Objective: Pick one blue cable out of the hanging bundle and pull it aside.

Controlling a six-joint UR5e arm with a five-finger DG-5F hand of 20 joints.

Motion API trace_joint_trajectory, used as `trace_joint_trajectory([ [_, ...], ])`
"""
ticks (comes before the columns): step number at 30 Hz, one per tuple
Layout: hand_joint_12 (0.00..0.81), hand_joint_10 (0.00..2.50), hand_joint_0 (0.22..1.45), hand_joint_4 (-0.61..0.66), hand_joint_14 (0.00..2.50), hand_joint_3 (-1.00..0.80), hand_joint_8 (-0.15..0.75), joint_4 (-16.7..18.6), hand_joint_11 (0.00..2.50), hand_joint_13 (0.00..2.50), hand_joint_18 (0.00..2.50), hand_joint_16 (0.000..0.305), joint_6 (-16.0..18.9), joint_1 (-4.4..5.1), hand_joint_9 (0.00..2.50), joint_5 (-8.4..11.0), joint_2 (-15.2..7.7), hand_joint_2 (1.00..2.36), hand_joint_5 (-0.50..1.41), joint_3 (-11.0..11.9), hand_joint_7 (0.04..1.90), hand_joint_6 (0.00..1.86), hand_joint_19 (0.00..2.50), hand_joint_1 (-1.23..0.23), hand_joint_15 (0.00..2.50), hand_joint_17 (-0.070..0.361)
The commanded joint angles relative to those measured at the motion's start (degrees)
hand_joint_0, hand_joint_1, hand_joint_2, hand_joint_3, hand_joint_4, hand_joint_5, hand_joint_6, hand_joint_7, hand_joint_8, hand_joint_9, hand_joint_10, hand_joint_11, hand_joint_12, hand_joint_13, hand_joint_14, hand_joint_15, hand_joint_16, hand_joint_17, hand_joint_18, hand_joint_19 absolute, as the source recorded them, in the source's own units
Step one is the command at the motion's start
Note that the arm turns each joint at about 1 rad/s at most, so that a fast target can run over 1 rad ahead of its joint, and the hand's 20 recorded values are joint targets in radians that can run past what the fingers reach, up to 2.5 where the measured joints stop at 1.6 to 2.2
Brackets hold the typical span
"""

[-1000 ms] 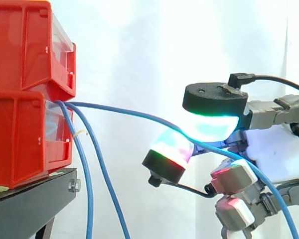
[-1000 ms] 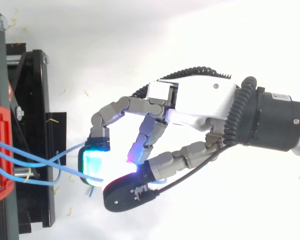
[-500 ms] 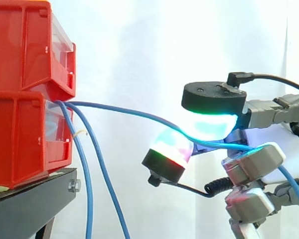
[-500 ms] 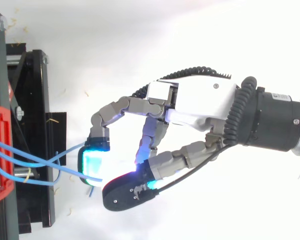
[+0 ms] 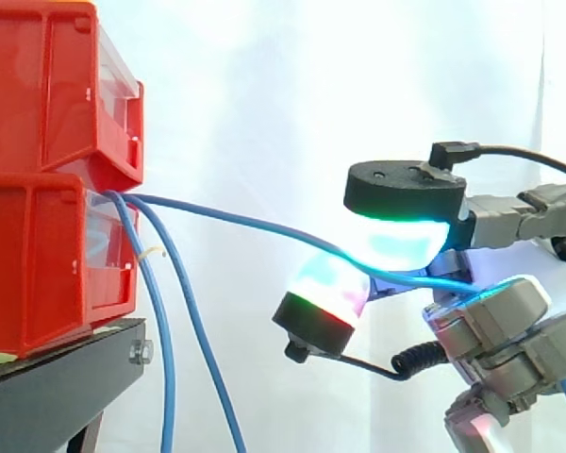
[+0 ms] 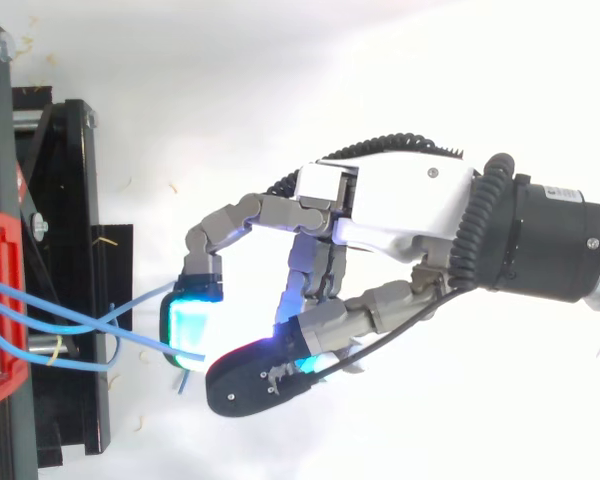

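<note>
One blue cable (image 5: 236, 220) runs from the lower red bin (image 5: 38, 255) out to the right, stretched away from the bundle. My hand (image 6: 400, 205) is shut on it: the cable passes between two glowing pads (image 5: 396, 243), and the other fingers (image 5: 495, 316) are curled under it further right. From above, the held cable (image 6: 130, 335) reaches the cyan pad (image 6: 187, 325). Two more blue cables (image 5: 165, 349) hang straight down from the same bin, apart from the hand.
Two red bins (image 5: 47, 94) are stacked at the left on a black stand (image 5: 57, 387). In the top view the stand (image 6: 65, 250) lies along the left edge. A white curtain is behind everything.
The lower fingers have curled up and closed around the cable behind the pinch. The cable's tail now lies higher at the hand. The pinching pads have barely moved.
</note>
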Motion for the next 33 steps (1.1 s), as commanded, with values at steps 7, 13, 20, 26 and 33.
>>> trace_joint_trajectory([
  [7,0.376,0.03,0.56,0.03,0.01,-0.21,0.294,-0.5,1.42,1.81,1.13,0.06,-0.9,0.08,1.59,-0.07,0.0,1.01,-0.03,0.0,1.26,0.86,0.73,-0.61,1.42,0.136],
  [13,0.373,0.03,0.57,0.04,0.01,-0.23,0.272,-0.5,1.58,1.81,1.12,0.059,-2.4,0.16,1.62,-0.07,0.0,1.02,-0.04,0.0,1.27,0.86,0.75,-0.6,1.46,0.133],
  [20,0.33,0.03,0.56,0.06,0.01,-0.31,0.231,-0.6,1.65,1.8,1.08,0.054,-5.1,0.08,1.59,-0.07,0.0,1.01,-0.05,-0.1,1.29,0.86,0.8,-0.54,1.52,0.121],
  [26,0.343,0.03,0.54,0.06,0.01,-0.4,0.231,-0.9,1.71,1.83,1.1,0.056,-6.8,0.25,1.61,-0.07,0.0,1.01,-0.05,-0.1,1.29,0.86,0.8,-0.51,1.54,0.125],
  [33,0.367,0.03,0.49,0.08,0.0,-0.5,0.266,-1.5,1.69,1.84,1.14,0.06,-8.7,0.34,1.6,0.1,0.0,1.0,-0.05,-0.1,1.29,0.86,0.78,-0.47,1.52,0.134],
])
